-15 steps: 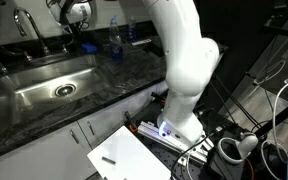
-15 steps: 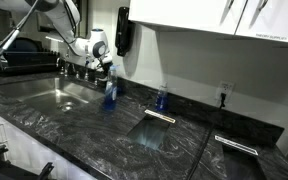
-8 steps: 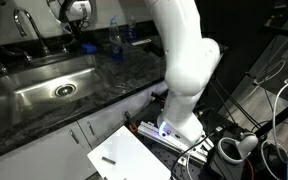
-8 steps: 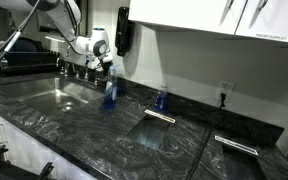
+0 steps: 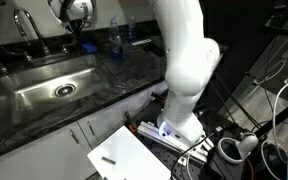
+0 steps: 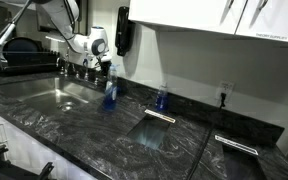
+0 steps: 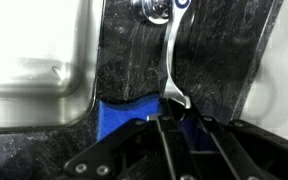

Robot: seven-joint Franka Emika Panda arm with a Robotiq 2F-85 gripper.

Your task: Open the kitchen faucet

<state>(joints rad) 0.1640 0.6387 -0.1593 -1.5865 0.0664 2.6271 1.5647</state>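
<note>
kitchen faucet point(image 7: 171, 55) lever at gripper point(image 7: 179, 118) tips (cannot tell if clenched) | bottle point(image 6: 109, 92) holds blue liquid

Steel sink point(image 5: 29, 95) in dark counter point(image 6: 84, 150); blue bottle point(image 6: 110, 92) beside sink, 2nd bottle point(image 6: 161, 99) apart.

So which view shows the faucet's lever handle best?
The wrist view: the lever handle runs down the frame, close and sharp, to the end effector. In exterior view 2 the kitchen faucet is small and distant, its lever too tiny to make out.
</note>
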